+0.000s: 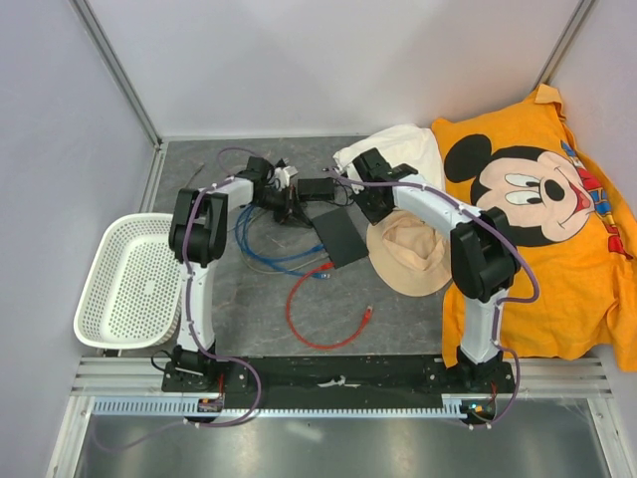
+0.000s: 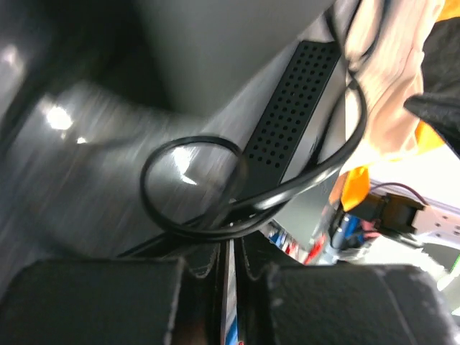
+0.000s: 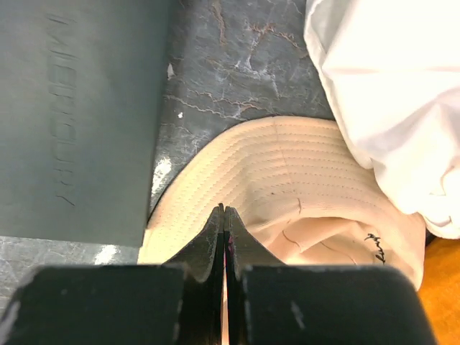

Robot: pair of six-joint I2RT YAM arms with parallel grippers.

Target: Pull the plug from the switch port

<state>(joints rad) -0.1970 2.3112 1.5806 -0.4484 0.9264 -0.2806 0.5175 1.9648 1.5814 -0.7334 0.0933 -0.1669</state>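
Observation:
The switch [image 1: 339, 237] is a flat matte black box lying left of the tan hat [image 1: 410, 257]. Its perforated narrow edge [image 2: 293, 108] shows in the left wrist view. I cannot make out the port or the plug in any view. A thin black cord [image 2: 215, 219] loops in front of that edge and crosses the tips of my left gripper [image 2: 230, 241] [image 1: 292, 207], whose jaws are pinched on it with only a sliver of gap. My right gripper [image 3: 224, 210] [image 1: 368, 214] is shut on nothing, over the hat brim [image 3: 287, 172] beside the switch's top [image 3: 79, 115].
A small black power brick [image 1: 318, 187] lies behind the switch. Blue cable [image 1: 274, 257] and red cable [image 1: 323, 319] trail over the grey table. A white basket [image 1: 134, 284] stands left. White cloth [image 1: 393, 149] [image 3: 388, 93] and an orange Mickey shirt [image 1: 542, 229] lie right.

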